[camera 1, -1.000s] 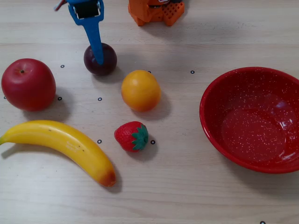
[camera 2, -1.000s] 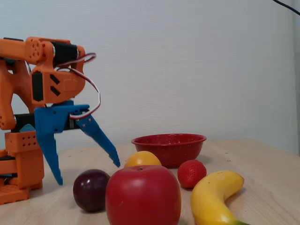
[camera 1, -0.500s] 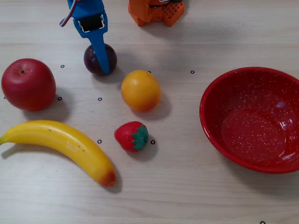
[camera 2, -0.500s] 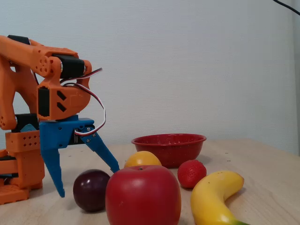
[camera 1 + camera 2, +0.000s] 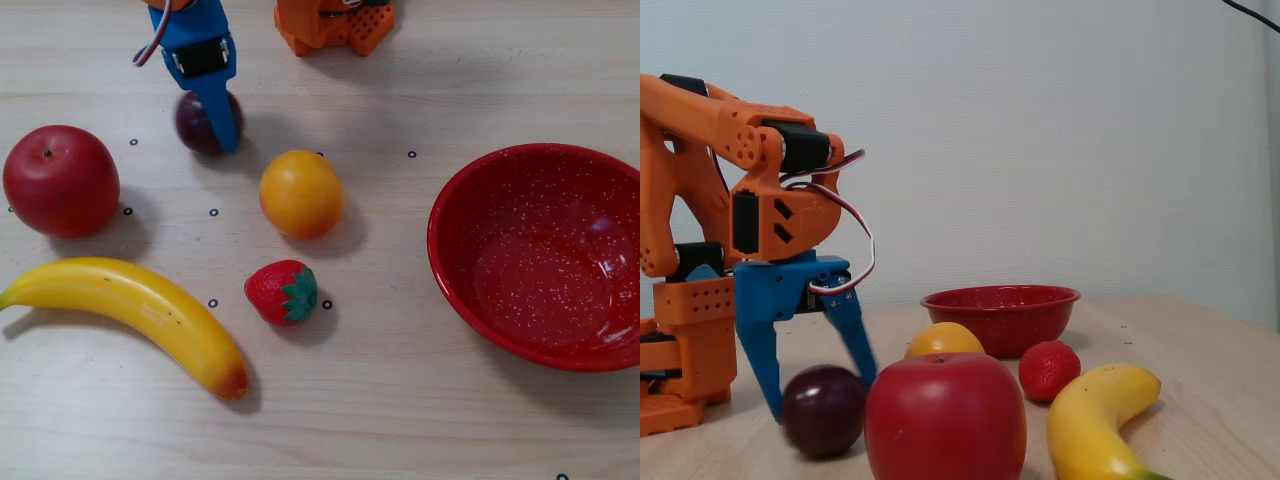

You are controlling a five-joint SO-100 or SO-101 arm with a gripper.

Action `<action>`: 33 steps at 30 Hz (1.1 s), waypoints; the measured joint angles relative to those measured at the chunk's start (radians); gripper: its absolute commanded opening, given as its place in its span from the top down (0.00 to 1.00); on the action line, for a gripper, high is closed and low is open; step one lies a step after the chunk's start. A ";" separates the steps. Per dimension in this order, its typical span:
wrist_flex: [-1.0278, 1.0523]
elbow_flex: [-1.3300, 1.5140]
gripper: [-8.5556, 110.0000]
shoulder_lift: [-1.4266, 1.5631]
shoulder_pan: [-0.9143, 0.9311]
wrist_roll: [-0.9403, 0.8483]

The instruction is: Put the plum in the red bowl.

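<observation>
Straddling the plum [image 5: 823, 410] with my hand [image 5: 820, 400], blue fingers spread wide and one down each side of it.

My fingertips [image 5: 226, 140] reach the counter [image 5: 400, 420] around that dark fruit, which sits on the wood; I can't tell whether either finger actually touches it. In the fixed view from above, the plum is at the top left, with the apple [image 5: 60, 180] near it to the left and the orange [image 5: 301, 193] near it to the lower right. Strawberry [image 5: 282, 292] and banana [image 5: 130, 315] lie closer to the camera. Over at the right edge, well apart from my hand, the red bowl [image 5: 540, 255] stands upright.
</observation>
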 measured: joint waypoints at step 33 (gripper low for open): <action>-0.021 0.025 0.52 0.077 -0.003 -0.316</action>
